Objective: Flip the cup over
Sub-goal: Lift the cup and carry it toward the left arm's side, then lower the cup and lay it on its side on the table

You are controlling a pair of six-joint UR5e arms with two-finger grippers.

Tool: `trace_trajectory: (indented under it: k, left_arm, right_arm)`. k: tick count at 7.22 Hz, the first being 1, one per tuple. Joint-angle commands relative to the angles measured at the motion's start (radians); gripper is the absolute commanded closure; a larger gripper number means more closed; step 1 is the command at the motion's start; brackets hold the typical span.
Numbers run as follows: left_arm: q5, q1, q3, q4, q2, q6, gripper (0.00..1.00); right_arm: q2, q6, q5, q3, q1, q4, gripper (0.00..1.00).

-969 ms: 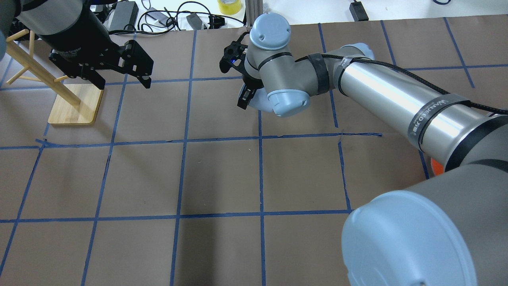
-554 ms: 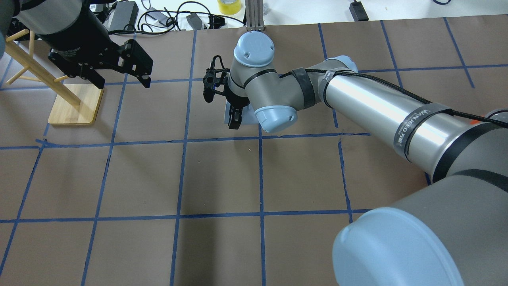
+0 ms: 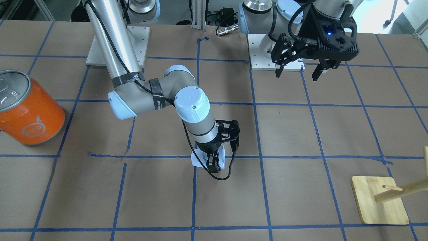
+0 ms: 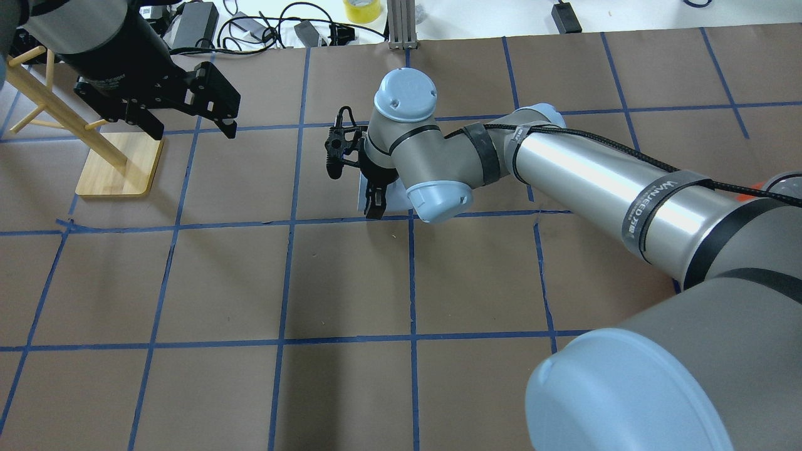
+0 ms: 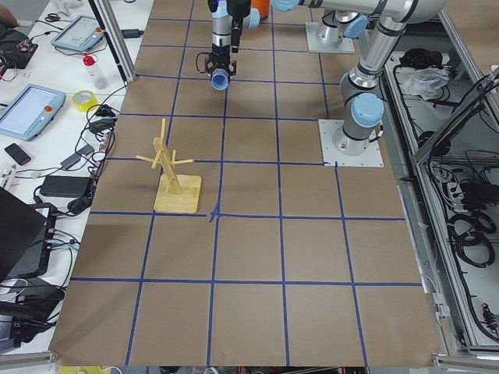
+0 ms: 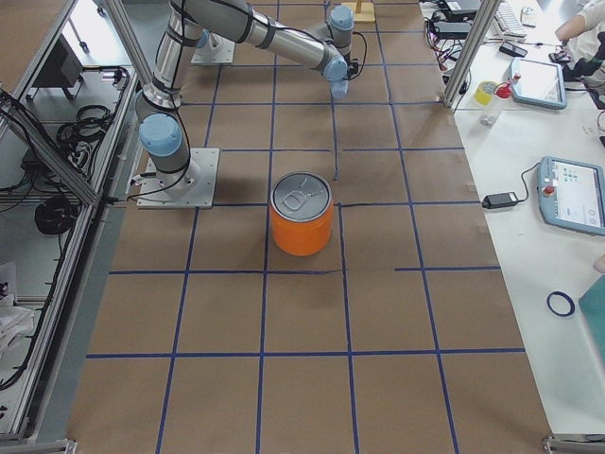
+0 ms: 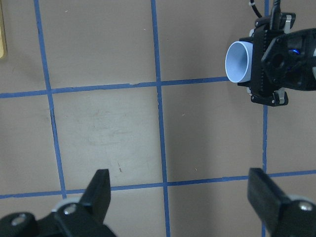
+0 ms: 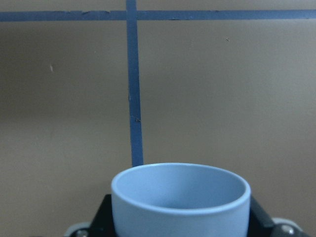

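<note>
You have the small pale blue-white plastic cup in the right gripper. The jaws are drawn in narrow and pinch the cup's wall from both sides. In the right wrist view the black fingers flank the cup low in the frame, and its round open mouth faces up the frame. From the left wrist camera you see the cup lying sideways, its mouth sticking out past the right gripper. The body of the cup sits back between the fingers. In the left side view the mouth shows as a pale ring at the tip of the far arm. The cup is low over the brown paper table marked with blue tape squares, close to a crossing of two tape lines. You cannot tell from these views whether it touches the paper. From overhead only slivers of the cup show beside the right gripper, under the wrist. The left gripper hangs well apart from the cup, its jaws spread wide and holding nothing. It is well away from the wooden peg rack on a flat base. The large orange can with a silver lid stands upright at the table's other end.
</note>
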Motion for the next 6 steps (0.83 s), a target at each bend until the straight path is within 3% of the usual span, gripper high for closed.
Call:
trace_trajectory:
  k: [1,4,5,6]
  left_arm:
    - [0.001,0.000,0.001,0.000,0.000,0.000,0.00]
    - [-0.004,0.000,0.001,0.000,0.000,0.005,0.00]
    - [-0.001,0.002,0.002,-0.002,0.000,0.007,0.00]
    - [-0.001,0.000,-0.001,-0.002,0.000,0.010,0.00]
  right_arm:
    - [0.004,-0.011,0.002,0.002,0.004,0.001,0.87]
    - [0.006,-0.043,0.019,0.006,0.008,0.006,0.75]
    - [0.008,-0.044,0.109,0.006,0.007,0.001,0.61]
    - [0.005,-0.044,0.123,0.005,0.005,0.001,0.53]
